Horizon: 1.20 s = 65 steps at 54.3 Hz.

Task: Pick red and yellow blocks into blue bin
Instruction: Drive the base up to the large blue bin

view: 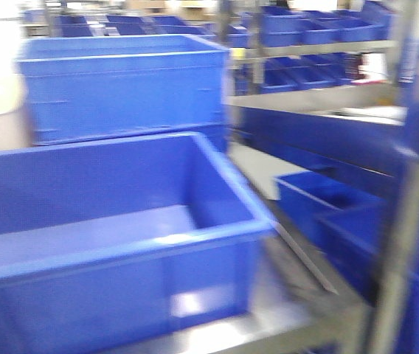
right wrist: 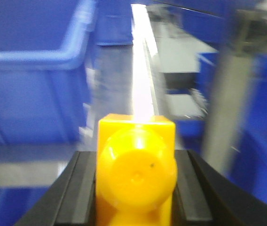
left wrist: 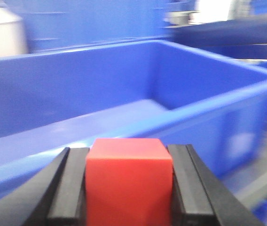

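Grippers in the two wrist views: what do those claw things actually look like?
Both match. The left gripper and the right gripper each have two matte black fingers: flat, straight slabs inside, backed by sloping black wedges. No cables, labels or markings show, and the arms are out of view.

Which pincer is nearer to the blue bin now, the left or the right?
Left. The left pincer, holding the red cube, faces the near rim of the blue bin directly. The right pincer, holding the yellow brick, has the bin's corner off to its left.
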### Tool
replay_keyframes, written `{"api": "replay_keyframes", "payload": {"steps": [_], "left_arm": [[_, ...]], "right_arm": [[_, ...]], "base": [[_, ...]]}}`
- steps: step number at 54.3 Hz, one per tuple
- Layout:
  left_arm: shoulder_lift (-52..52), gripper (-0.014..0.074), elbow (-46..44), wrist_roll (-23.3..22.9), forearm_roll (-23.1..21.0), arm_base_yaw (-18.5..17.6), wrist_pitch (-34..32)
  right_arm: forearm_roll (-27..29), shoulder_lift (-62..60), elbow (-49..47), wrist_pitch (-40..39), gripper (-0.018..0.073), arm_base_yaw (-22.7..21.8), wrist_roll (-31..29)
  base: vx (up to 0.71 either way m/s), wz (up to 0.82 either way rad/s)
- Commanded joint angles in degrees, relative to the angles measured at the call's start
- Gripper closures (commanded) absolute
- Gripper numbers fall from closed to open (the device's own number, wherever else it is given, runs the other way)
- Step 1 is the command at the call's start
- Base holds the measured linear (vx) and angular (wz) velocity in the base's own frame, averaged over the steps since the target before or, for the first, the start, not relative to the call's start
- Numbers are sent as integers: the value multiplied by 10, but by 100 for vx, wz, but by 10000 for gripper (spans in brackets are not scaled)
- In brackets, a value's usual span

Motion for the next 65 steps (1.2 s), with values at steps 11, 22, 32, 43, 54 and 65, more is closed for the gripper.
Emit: {"api": "replay_keyframes", "payload": {"steps": [11,22,32,43,54,65], "left_arm": [[4,594,-16,-2,-12,-4,-44],[4,594,-16,-2,-12,-4,-44],[4,594,-16,-2,-12,-4,-44],[4,594,-16,-2,-12,-4,-44],[4,594,-16,-2,-12,-4,-44],[4,594,-16,-2,-12,-4,-49]], "right_arm": [[-14,0,-17,-42,570,-2,-4],[-14,0,-17,-41,570,-2,-4],[-14,0,-17,-41,570,-2,-4],[-14,0,-17,-42,570,-2,-4],[-14,0,-17,-42,570,-2,-4],[-12,0,-17,-43,570,-2,-4]], "base": [[18,72],[11,44],[4,17],[1,5],[0,0],[0,0]]}}
